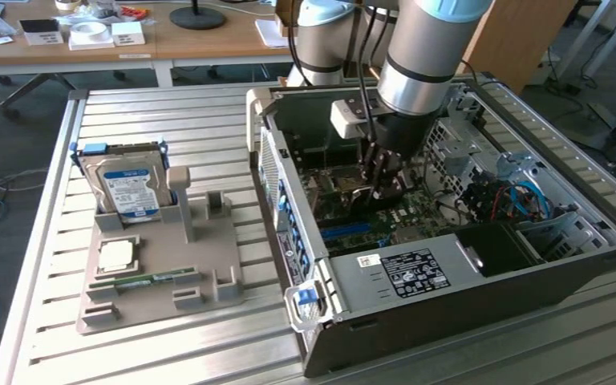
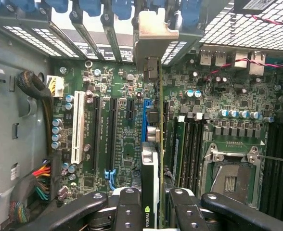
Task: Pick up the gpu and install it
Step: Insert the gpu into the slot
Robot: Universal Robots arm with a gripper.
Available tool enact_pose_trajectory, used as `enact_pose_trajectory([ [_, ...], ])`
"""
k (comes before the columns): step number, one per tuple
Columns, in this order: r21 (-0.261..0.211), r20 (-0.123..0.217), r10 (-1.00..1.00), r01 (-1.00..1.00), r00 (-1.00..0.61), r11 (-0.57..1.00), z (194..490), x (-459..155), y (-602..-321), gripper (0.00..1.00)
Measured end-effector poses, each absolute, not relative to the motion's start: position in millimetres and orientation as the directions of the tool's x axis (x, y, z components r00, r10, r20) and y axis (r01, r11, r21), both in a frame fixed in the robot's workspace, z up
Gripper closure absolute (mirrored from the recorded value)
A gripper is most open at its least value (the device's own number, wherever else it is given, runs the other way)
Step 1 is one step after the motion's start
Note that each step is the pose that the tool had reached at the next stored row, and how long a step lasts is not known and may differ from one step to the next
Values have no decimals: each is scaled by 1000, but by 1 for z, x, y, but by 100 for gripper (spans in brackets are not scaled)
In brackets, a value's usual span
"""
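Pick-up done: tool [image 1: 383,172] is down in the case [image 1: 447,305], jaws narrowed onto the gpu [image 2: 150,168], held edge-on over the motherboard [image 2: 112,86]. Bracket [image 2: 153,33] sits at the rear slot openings and the card edge lines up with the blue slot [image 2: 145,120]. Can't tell if it's seated; not yet let go. Room is tight: memory slots [image 2: 189,139] just beside the card, case walls all round. Drive holder [image 1: 158,265] on the worktop [image 1: 158,112], exterior view's left, well apart.

Arm [image 1: 426,56] extended down into the open computer case [image 1: 447,273] on the slatted table [image 1: 158,112]; its tool [image 1: 381,178] clasped the dark gpu [image 1: 382,196] just above the motherboard [image 1: 394,226]. At the exterior view's left, a hard drive [image 1: 128,186] stood upright in a grey holder [image 1: 180,273], with a memory stick [image 1: 142,281] standing on its long edge in it
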State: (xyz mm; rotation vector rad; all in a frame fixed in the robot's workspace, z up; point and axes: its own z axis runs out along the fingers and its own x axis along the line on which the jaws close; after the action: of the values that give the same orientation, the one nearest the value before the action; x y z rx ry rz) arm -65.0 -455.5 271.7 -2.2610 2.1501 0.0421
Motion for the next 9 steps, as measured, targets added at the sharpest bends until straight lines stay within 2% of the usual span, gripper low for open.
enact_pose_trajectory([
  [9, 2, -34, -998, -999, 50, -50, 271, -67, -456, 73],
])
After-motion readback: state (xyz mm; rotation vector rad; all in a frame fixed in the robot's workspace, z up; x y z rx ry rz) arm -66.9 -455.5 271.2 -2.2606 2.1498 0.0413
